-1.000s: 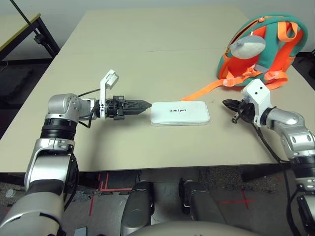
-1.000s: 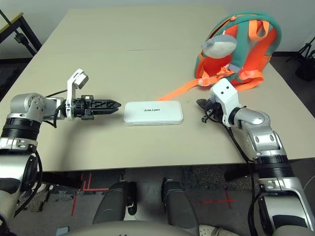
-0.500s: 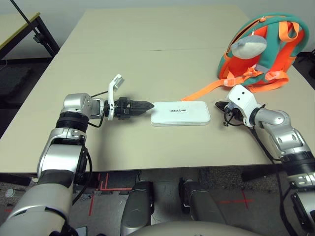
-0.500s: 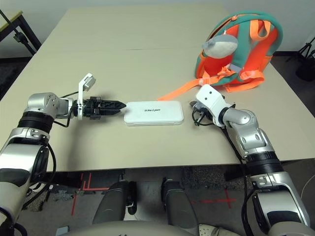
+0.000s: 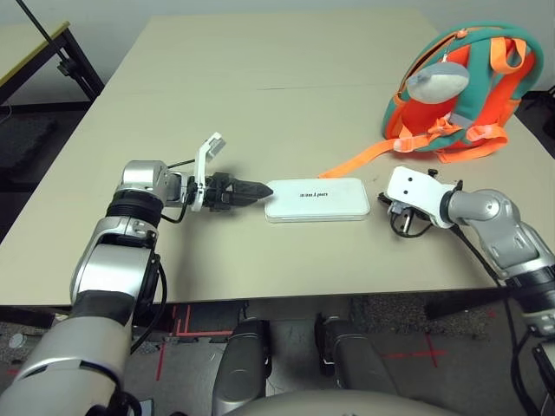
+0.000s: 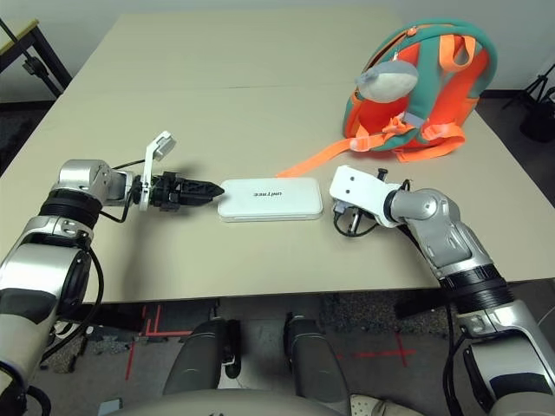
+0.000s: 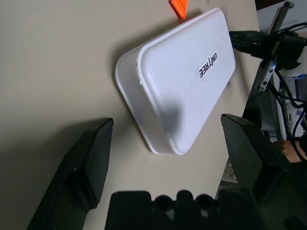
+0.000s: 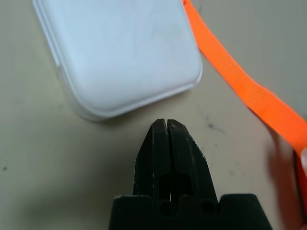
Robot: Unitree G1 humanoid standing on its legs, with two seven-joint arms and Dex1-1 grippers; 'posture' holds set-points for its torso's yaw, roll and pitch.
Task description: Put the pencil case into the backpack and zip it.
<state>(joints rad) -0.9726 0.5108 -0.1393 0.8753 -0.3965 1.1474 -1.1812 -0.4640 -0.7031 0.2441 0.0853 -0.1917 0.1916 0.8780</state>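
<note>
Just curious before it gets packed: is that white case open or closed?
Closed. The pencil case lies flat on the table, its lid seated evenly on the base all around.

Bare table (image 5: 260, 113) surrounds the pencil case (image 5: 316, 199); orange strap (image 5: 360, 158) lies just behind.

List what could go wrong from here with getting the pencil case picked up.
The right gripper is shut just short of the pencil case, so it may shove the case instead of gripping it. The open left gripper is just short of the other end, not yet around it. The orange strap alongside could snag.
</note>
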